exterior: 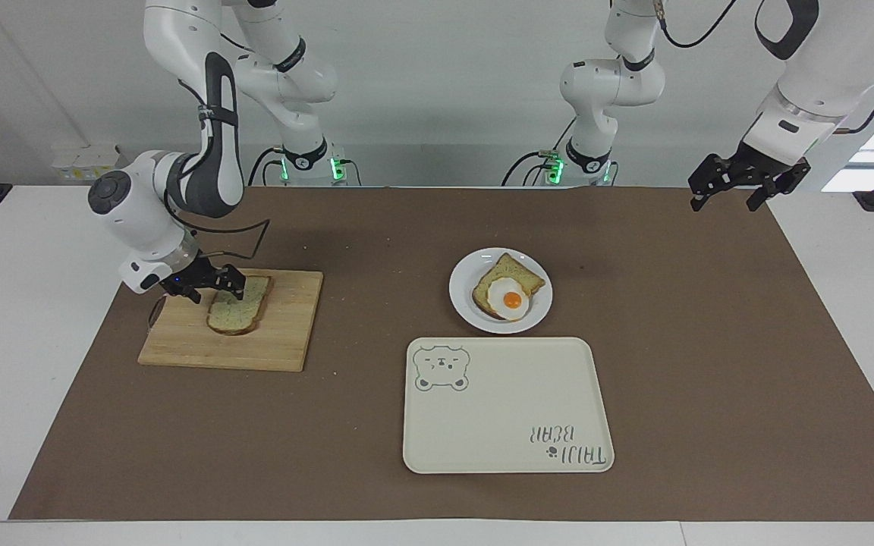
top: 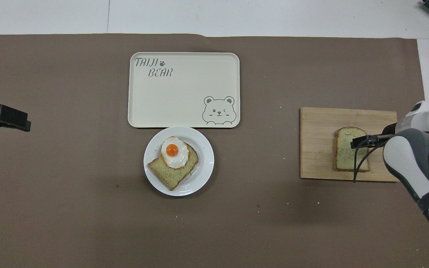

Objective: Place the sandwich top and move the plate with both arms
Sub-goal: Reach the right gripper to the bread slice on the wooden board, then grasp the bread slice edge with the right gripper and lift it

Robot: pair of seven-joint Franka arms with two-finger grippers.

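The sandwich top, a plain speckled slice, lies flat on a wooden cutting board toward the right arm's end of the table. My right gripper is open and low over the slice's edge, one finger over the bread and the other over the board beside it. The white plate sits mid-table and carries a slice topped with a fried egg. My left gripper waits open and raised over the left arm's end of the mat.
A cream tray with a bear drawing lies just beside the plate, farther from the robots. A brown mat covers the table. Small crumbs dot the mat.
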